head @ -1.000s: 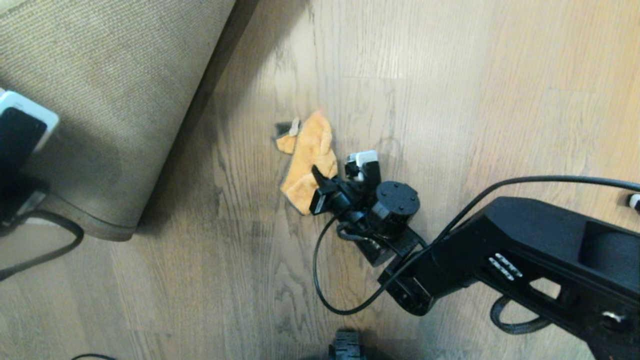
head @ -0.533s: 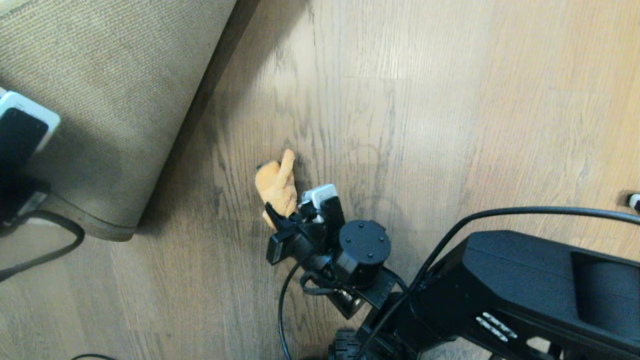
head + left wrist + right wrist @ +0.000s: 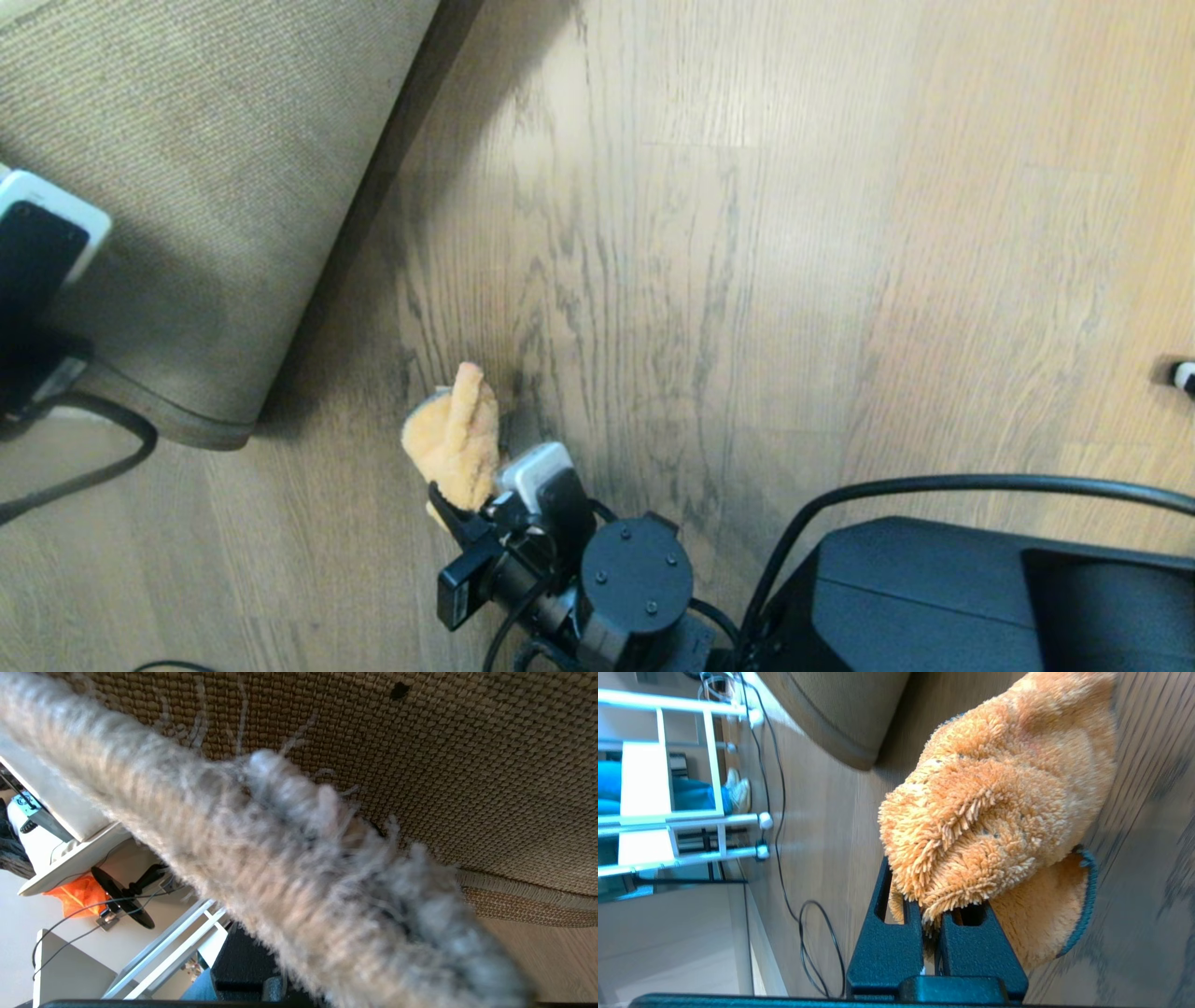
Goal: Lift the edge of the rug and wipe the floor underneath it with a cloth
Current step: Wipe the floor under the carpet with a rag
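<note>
The rug [image 3: 196, 177] is held up at the upper left with its tan woven backing showing. My left gripper [image 3: 42, 247] sits at its raised edge, shut on the rug. In the left wrist view the grey pile edge [image 3: 289, 872] crosses in front and hides the fingers, with the backing [image 3: 467, 765] behind it. The orange-tan cloth [image 3: 457, 443] is bunched above the floor [image 3: 766, 280] near the robot's base. My right gripper [image 3: 485, 509] is shut on it. In the right wrist view the black fingers [image 3: 882, 952] pinch the cloth [image 3: 999, 798], which hangs above the planks.
A black cable [image 3: 93, 467] lies on the floor below the lifted rug corner, and another cable [image 3: 817, 947] loops nearby. A white metal rack [image 3: 691, 821] stands farther off, with a person's jeans and shoe [image 3: 738, 793] behind it. A small white item [image 3: 1184, 375] lies at the right edge.
My right gripper has lifted the cloth off the floor and moved it toward the robot and to the left, and the cloth has bunched up. The left arm and the rug have stayed still.
</note>
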